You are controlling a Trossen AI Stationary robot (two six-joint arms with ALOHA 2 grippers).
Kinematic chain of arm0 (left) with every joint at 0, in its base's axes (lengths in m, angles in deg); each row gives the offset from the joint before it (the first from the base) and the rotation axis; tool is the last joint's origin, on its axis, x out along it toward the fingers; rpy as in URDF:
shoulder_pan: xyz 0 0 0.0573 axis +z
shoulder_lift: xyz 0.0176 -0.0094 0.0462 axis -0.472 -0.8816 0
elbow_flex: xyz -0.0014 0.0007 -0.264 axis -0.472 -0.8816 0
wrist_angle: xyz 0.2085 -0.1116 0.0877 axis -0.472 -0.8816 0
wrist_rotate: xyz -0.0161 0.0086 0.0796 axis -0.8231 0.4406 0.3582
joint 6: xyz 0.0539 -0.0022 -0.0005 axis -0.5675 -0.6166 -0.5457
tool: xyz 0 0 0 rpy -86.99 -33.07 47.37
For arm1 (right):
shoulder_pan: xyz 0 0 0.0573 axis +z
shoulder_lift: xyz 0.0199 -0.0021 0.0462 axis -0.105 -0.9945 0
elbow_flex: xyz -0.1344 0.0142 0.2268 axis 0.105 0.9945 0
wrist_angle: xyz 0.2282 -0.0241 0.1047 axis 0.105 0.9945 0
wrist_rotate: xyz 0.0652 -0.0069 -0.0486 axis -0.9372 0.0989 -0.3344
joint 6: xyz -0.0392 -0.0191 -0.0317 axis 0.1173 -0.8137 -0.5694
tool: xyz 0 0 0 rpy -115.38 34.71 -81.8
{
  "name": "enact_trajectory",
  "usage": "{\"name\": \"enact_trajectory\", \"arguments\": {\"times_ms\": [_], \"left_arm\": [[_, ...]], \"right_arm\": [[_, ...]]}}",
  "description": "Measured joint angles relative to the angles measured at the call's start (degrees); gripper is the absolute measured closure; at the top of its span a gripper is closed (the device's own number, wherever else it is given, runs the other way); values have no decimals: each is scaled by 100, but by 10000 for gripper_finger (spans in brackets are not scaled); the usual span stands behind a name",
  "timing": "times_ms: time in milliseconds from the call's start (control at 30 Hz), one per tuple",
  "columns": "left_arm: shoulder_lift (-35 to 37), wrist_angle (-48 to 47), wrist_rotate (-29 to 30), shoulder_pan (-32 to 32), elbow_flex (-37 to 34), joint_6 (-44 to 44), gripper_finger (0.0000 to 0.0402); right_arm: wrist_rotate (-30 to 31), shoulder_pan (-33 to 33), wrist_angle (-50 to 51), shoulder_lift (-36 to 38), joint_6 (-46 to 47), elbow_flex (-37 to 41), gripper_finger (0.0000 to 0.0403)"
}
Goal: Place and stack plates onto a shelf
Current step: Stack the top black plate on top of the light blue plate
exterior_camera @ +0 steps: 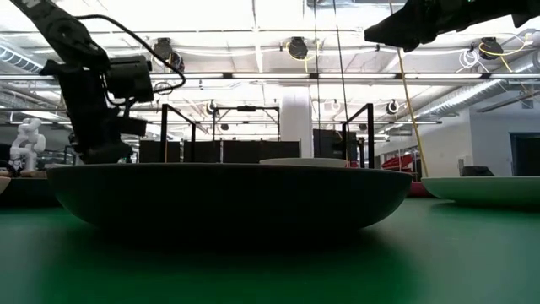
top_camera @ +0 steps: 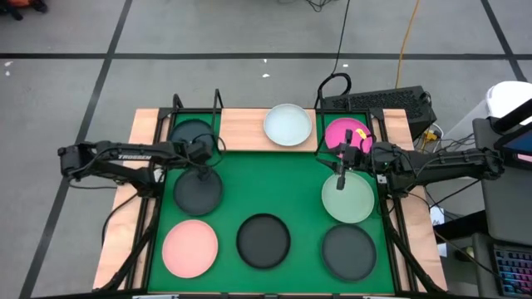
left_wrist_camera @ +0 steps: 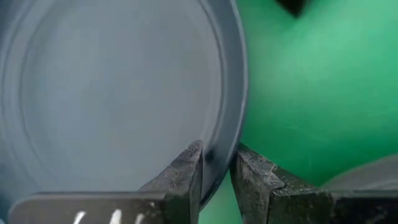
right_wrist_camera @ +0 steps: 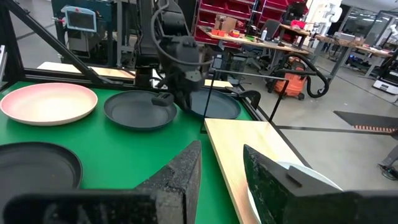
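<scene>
Left end effector [left_wrist_camera: 216, 163] pinches the round dark grey plate's [top_camera: 198, 190] rim beside the light-wood shelf [top_camera: 241, 129], apparently for lifting; fingers nearly closed.

- The right gripper [right_wrist_camera: 221, 163], fingers slightly apart, hangs over the edge of the green mat [right_wrist_camera: 124, 146].
- On the mat: a light pink plate [right_wrist_camera: 48, 103], a dark plate [right_wrist_camera: 140, 112] and another dark plate [right_wrist_camera: 37, 167].
- The left gripper [right_wrist_camera: 166, 98] reaches down to the dark plate's rim.
- A white plate [right_wrist_camera: 292, 186] lies on the shelf [right_wrist_camera: 242, 140] beside the mat.
</scene>
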Motion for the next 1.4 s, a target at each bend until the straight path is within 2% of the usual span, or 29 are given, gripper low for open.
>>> {"name": "enact_trajectory", "arguments": {"times_ms": [367, 567, 733, 967, 1167, 1267, 1400], "left_arm": [[-179, 155, -186, 393, 0, -106, 325], [-172, 256, -195, 390, 9, -59, 386], [-163, 89, -269, 388, 160, 102, 391], [35, -1266, 17, 294, 1446, 241, 393], [127, -2396, 873, 179, 2622, 239, 393], [125, -2485, 1230, 194, 3149, -41, 393], [125, -1998, 1240, 166, 3849, -776, 393]], "right_arm": [[-2, 0, 0, 0, 2, 0, 300], [-1, 0, 0, 0, 2, 0, 300], [-2, 0, -2, 0, 5, 0, 300], [-2, 0, 0, 0, 48, 0, 300], [-7, 2, 52, 2, 117, 0, 300], [-7, 2, 79, 0, 154, 0, 300], [-6, 2, 80, 2, 145, 0, 300]]}}
